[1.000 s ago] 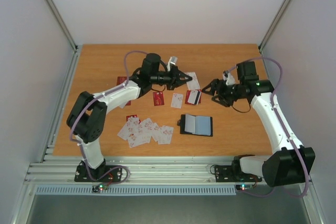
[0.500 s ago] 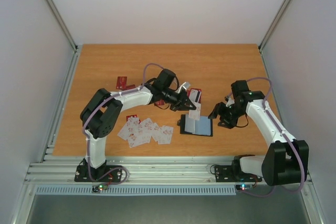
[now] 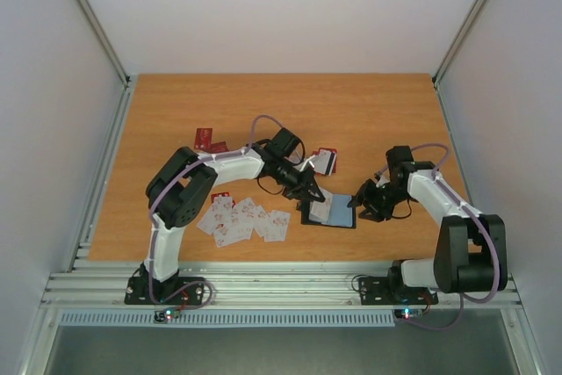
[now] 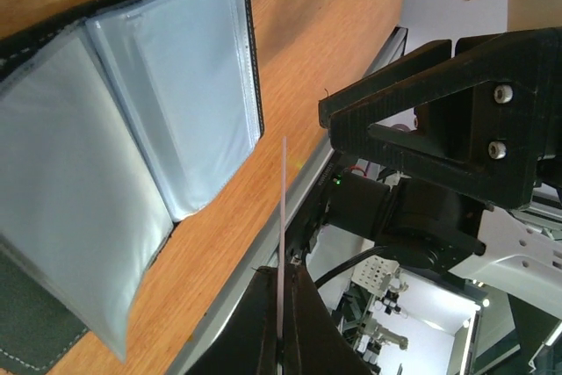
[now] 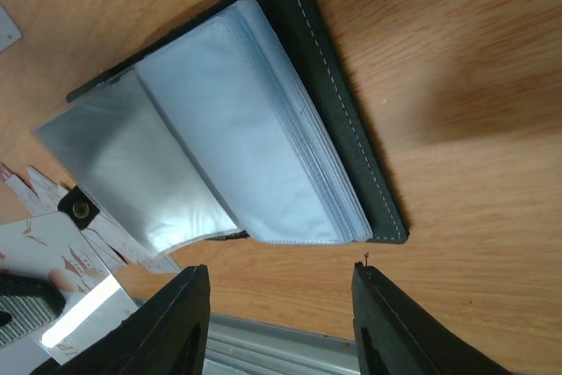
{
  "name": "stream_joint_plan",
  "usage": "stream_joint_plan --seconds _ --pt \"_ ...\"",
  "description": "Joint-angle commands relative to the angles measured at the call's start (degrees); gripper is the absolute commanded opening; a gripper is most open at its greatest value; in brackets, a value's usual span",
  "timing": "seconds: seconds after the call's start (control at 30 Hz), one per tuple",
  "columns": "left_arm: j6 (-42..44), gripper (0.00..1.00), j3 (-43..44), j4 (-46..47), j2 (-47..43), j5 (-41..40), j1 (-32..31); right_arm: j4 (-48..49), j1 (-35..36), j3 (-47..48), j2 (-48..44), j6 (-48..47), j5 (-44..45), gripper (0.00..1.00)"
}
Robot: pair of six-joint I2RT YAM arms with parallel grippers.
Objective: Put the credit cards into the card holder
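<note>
The black card holder (image 3: 335,213) lies open on the table, its clear sleeves (image 4: 132,155) facing up. My left gripper (image 3: 309,191) is shut on one of the credit cards (image 4: 284,217), seen edge-on as a thin pale line, over the holder's left sleeve. My right gripper (image 3: 358,204) is low at the holder's right edge, open with nothing between its fingers (image 5: 395,322); the holder (image 5: 246,147) lies just ahead of them. More credit cards (image 3: 241,221) are fanned out left of the holder.
Two red cards (image 3: 206,140) lie at the back left, and another card (image 3: 325,161) lies behind the holder. A metal rail (image 3: 263,283) runs along the table's near edge. The two grippers are close together across the holder.
My left arm has brought its card forward from the back of the table to the holder. My right arm has come forward and down to the holder's right edge, its jaws narrowing.
</note>
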Motion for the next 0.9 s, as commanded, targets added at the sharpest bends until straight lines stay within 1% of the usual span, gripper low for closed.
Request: stream_joint_plan --seconds 0.0,0.07,0.13,0.27,0.37,0.53,0.87 --pt "1.6 0.0 2.4 -1.8 2.4 -1.1 -0.4 4.2 -0.4 -0.6 2.3 0.6 -1.8 0.45" --pt "1.5 0.0 3.0 -2.1 3.4 -1.1 -0.5 5.0 -0.4 -0.5 3.4 0.4 -1.7 0.44" --pt "1.6 0.0 4.3 -3.5 4.8 -0.9 -0.5 5.8 -2.0 -0.7 4.4 0.5 -1.9 0.43" --pt "3.2 0.0 6.4 -6.5 7.1 -1.3 -0.5 7.3 -2.1 -1.1 6.2 0.5 -2.4 0.41" --pt "3.9 0.0 7.5 -8.7 7.9 -1.5 -0.6 7.9 -2.0 -1.3 7.3 0.2 -2.5 0.38" --pt "7.0 0.0 9.6 -13.7 9.5 -2.0 -0.7 8.8 -2.0 -1.6 8.7 0.0 -2.9 0.35" --pt "8.0 0.0 11.1 -14.9 11.3 -1.7 -1.1 10.4 -2.1 -2.2 10.9 -0.4 -3.8 0.3"
